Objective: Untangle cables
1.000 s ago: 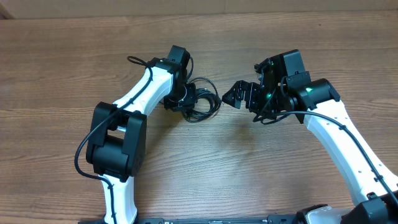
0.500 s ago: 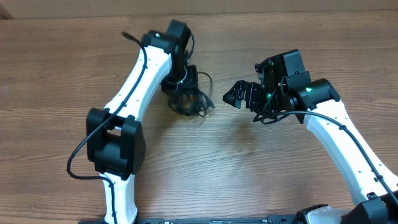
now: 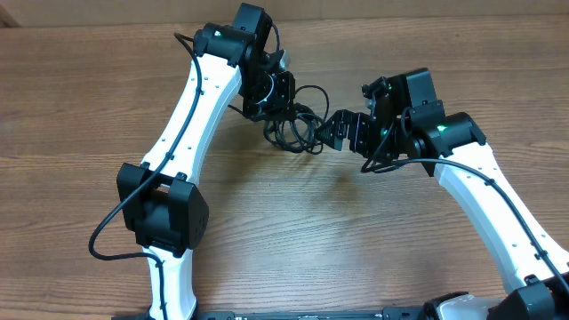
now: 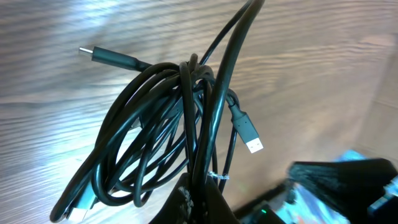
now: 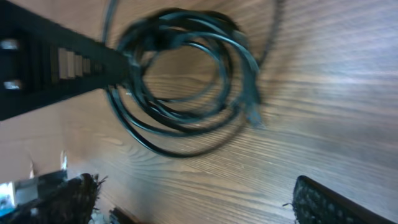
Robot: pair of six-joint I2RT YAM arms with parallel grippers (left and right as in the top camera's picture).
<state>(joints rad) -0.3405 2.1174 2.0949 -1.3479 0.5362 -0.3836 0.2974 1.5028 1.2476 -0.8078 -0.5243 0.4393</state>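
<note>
A tangled bundle of black cables (image 3: 298, 124) hangs from my left gripper (image 3: 267, 107), lifted above the wooden table. In the left wrist view the coils (image 4: 161, 137) dangle below the shut jaws, with one USB plug (image 4: 250, 138) hanging free and another plug (image 4: 106, 57) sticking out at the upper left. My right gripper (image 3: 336, 133) is open and empty just right of the bundle. In the right wrist view the coils (image 5: 186, 81) hang ahead of its spread fingers (image 5: 323, 202), and the left gripper shows as a dark bar at the left.
The wooden table (image 3: 293, 231) stretches around both arms. The left arm's white links (image 3: 187, 116) run from the near left up to the bundle. The right arm (image 3: 480, 187) comes in from the near right.
My left gripper has lifted the cable bundle and carried it toward the far side and to the right, close to the right gripper. The right arm has hardly moved.
</note>
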